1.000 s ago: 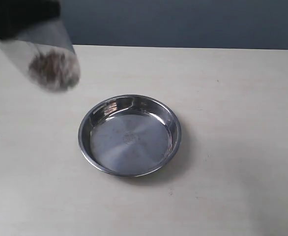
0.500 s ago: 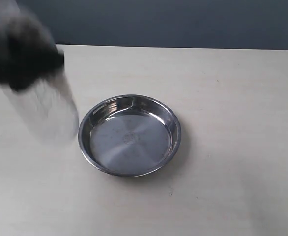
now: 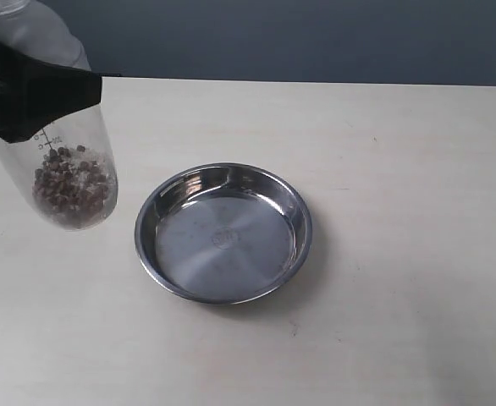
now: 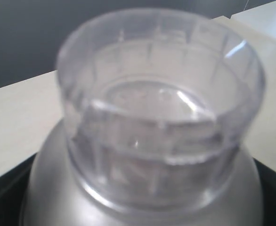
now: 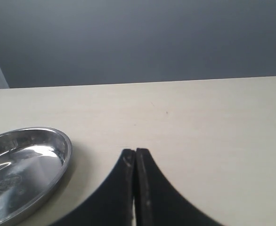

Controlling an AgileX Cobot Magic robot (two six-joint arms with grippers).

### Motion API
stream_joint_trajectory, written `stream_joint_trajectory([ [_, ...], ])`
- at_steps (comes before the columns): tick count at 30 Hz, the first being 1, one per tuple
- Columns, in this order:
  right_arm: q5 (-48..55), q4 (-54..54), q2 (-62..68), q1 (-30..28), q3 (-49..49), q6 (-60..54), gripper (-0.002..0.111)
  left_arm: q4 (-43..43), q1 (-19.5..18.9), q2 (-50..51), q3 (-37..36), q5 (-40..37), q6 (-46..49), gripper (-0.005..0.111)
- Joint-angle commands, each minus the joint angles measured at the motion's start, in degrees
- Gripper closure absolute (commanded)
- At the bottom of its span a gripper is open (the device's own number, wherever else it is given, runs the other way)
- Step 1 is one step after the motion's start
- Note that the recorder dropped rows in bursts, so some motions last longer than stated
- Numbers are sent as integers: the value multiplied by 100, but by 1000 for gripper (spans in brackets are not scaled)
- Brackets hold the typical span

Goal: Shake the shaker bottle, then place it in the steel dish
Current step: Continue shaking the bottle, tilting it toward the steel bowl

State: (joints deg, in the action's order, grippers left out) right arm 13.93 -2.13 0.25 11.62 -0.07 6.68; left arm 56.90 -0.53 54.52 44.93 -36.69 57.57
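**Item: shaker bottle (image 3: 68, 182).** Held off the tabletop (image 3: 400, 254) at about 9 o'clock of the steel dish (image 3: 223, 168), just beside its rim and not over it. The body is slightly tilted, with the cap (image 4: 161, 108) uppermost. Brown granules (image 3: 70, 184) are gathered at the base.

**Hazards, as judged.**
- A tip-over is risked if the base is landed on the sloped wall or rolled rim at 9 o'clock. The bottle is tall and the dish is shallow, so a flat centre placement is called for.
- The light dish may be pushed across the tabletop if its rim is struck during the sideways carry.
- The smooth plastic may slide within the grip under hard shaking. Granules may be spilled if the cap is loose, though its seating cannot be judged.

**Left pincer (image 3: 36, 100).** It is clamped around the upper body of the bottle, just under the domed shoulder. Its opening is set by the bottle's width, and nothing else is touched.

**Right pincer (image 5: 135, 181).** Its fingers are pressed together with no gap. Nothing is held. It is kept apart from the dish and is not seen in the exterior view.
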Motion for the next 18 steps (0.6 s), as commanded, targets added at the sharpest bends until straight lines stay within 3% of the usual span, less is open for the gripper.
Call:
stream_joint_trajectory([
  [1, -92, -11, -25, -24, 7, 0, 109, 169, 8, -46, 31, 163, -20, 106],
  [13, -86, 46, -25, -24, 7, 0, 109, 171, 8, -46, 2, 163, -20, 106],
  [16, -86, 46, -25, -24, 7, 0, 109, 346, 8, 139, -545, 432, 107, 106],
  [18, -86, 46, -25, -24, 7, 0, 109, 990, 8, 452, -1221, 754, 487, 106],
])
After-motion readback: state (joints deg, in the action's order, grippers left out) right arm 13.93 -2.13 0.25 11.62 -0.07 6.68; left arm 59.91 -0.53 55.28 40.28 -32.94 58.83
